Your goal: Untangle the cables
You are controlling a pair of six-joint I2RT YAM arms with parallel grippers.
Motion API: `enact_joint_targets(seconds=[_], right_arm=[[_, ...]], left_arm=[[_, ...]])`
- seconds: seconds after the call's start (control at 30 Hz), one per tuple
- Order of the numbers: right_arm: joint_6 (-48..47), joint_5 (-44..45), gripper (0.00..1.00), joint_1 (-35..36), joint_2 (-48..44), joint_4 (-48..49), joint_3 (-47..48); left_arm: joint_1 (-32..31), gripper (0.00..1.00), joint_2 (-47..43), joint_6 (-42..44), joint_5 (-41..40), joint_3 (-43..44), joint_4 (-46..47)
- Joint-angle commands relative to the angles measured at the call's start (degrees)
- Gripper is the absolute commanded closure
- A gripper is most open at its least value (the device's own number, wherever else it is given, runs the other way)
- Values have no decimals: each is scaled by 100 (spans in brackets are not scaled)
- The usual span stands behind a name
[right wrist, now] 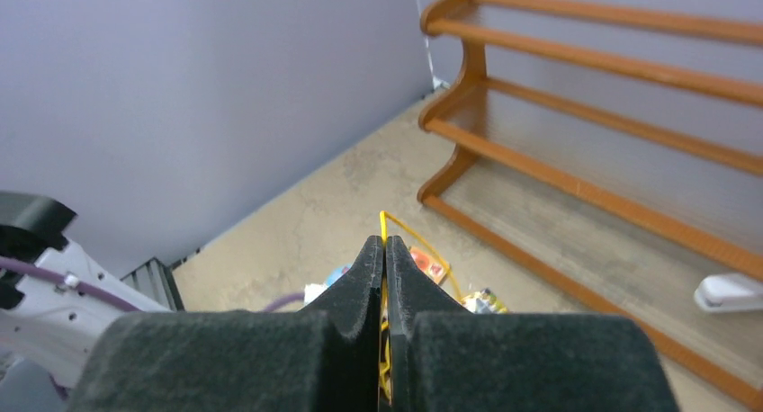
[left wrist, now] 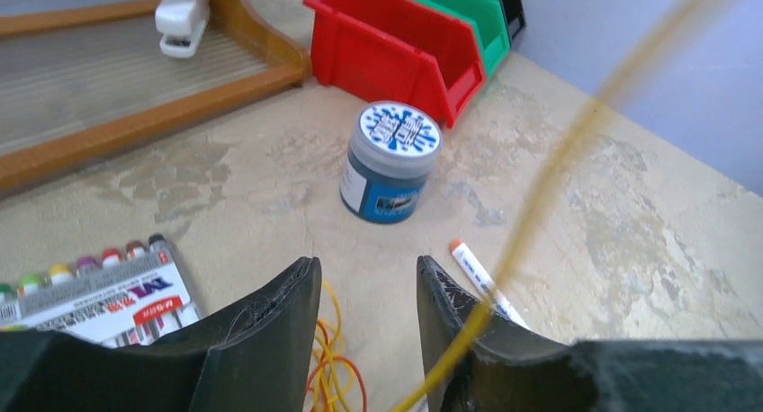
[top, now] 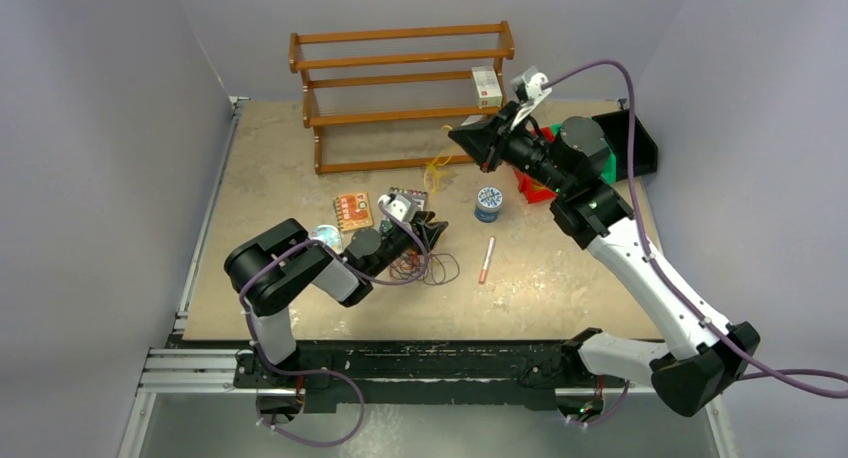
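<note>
A tangle of cables [top: 425,270], dark and orange-red loops, lies on the table in front of the left arm. My left gripper [top: 432,228] hangs low over it, its jaws apart with nothing between them. In the left wrist view, yellow and orange cables [left wrist: 333,362] lie on the table under the left gripper [left wrist: 364,268], and a taut yellow strand [left wrist: 558,160] crosses its right finger. My right gripper [top: 458,135] is raised near the rack, shut on a yellow cable [top: 437,166] that hangs below it. The right wrist view shows the yellow cable [right wrist: 383,219] pinched in the right gripper [right wrist: 384,241].
A wooden rack [top: 400,78] stands at the back with a small box [top: 486,86] and a white stapler [left wrist: 183,16] on it. A blue jar [top: 488,203], a marker pen [top: 487,259], a marker pack [top: 352,211] and red [left wrist: 387,43], green and black bins [top: 640,143] lie around.
</note>
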Motion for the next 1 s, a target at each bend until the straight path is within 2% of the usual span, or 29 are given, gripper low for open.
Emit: enact_joint_targets(seconds=[0.0, 0.3, 0.77, 0.97], right_arm=[[-171, 330, 100, 36, -284, 319, 559], [-652, 915, 100, 39, -436, 98, 946], [-1564, 3426, 100, 38, -1113, 19, 1086], [-1769, 4198, 100, 37, -1053, -133, 1119]], left_arm=[[-26, 58, 58, -106, 148, -182, 252], [-53, 62, 139, -191, 152, -378, 296], [-57, 63, 174, -269, -112, -635, 228], [-53, 58, -118, -396, -230, -597, -164]])
